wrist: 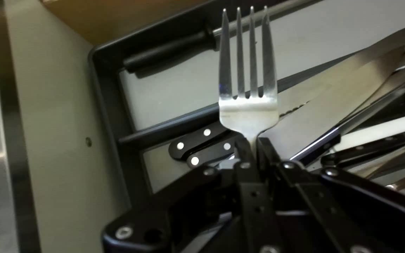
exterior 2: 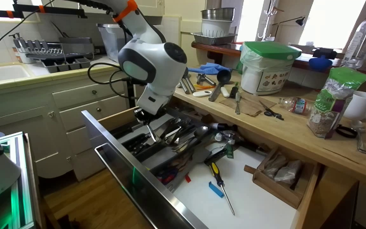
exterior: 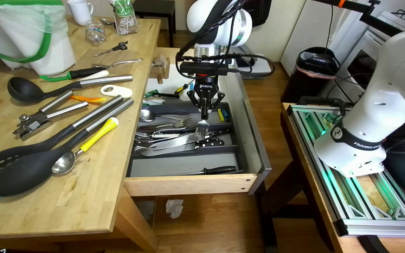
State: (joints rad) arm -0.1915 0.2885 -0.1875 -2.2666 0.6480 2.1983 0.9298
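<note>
My gripper (exterior: 205, 115) is shut on a metal fork (wrist: 248, 114), gripping it at the neck just behind its head. The tines point away from the gripper, down toward the drawer. The fork's handle is hidden among the fingers. The fork also shows in both exterior views (exterior: 201, 128) (exterior 2: 153, 134). It is over a dark cutlery tray (wrist: 167, 123) in an open drawer. Below it lie knives with black riveted handles (wrist: 202, 138) and broad blades (wrist: 329, 98). A black-handled rod (wrist: 171, 49) lies in the end compartment. Spoons (exterior: 147, 115) and other forks (exterior: 181, 122) lie in neighbouring compartments.
The drawer's front panel (exterior 2: 132, 184) stands upright beside the tray. A wooden table (exterior: 79, 207) above the drawer holds large utensils, including a black ladle (exterior: 26, 92). A screwdriver (exterior 2: 216, 176) and a wooden box (exterior 2: 275, 192) are in the drawer's other end.
</note>
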